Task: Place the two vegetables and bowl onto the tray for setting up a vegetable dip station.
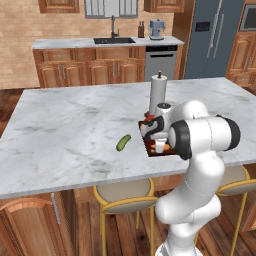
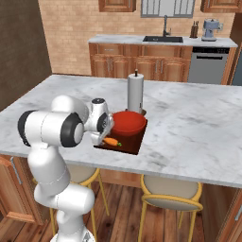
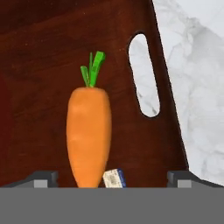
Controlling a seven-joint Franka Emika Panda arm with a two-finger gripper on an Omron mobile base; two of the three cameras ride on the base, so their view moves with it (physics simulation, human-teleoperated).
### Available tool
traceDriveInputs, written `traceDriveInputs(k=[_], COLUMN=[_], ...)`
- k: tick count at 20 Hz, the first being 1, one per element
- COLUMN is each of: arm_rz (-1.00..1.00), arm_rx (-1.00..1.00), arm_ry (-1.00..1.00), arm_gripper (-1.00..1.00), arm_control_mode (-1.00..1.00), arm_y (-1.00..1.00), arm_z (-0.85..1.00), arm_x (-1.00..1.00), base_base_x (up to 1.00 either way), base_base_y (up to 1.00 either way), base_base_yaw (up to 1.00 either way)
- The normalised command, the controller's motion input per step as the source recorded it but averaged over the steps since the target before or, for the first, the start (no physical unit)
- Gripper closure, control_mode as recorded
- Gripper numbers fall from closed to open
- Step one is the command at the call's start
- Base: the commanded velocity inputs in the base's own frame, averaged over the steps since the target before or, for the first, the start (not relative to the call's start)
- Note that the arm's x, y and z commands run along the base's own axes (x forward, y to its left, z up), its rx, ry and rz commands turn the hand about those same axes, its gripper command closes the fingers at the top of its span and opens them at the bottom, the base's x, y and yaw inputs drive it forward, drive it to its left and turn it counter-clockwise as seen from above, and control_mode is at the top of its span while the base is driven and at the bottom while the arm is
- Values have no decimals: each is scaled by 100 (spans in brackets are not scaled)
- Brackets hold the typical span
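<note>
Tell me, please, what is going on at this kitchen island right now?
The robot is loading a dip station. Its gripper hangs open just above the carrot, which lies on the tray and is not gripped. The red bowl already sits on the tray, in front of the paper-towel roll. The cucumber lies on the marble counter, apart from the tray, not yet moved.

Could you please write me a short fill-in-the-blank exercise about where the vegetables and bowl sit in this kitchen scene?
1. The small orange carrot lies on the dark reddish-brown wooden ____.
2. The stubby dark green cucumber lies on the marble ____.
3. The round red bowl sits on the board in front of the white paper-towel ____.
4. The gripper above the carrot is ____.

Missing words: tray; counter; roll; open
</note>
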Motion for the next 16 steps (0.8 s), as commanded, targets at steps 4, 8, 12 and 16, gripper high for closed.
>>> traceDriveInputs(k=[4,8,12,16], arm_rz=[28,31,36,36], arm_rx=[0,0,-1,0], arm_ry=[4,6,2,1], arm_gripper=[-100,-100,-100,-100], arm_control_mode=[-100,-100,-100,-100], arm_y=[37,35,35,32], arm_z=[16,15,11,9], arm_x=[-1,0,1,11], base_base_x=[0,0,0,0], base_base_y=[0,0,0,0], base_base_yaw=[0,0,0,0])
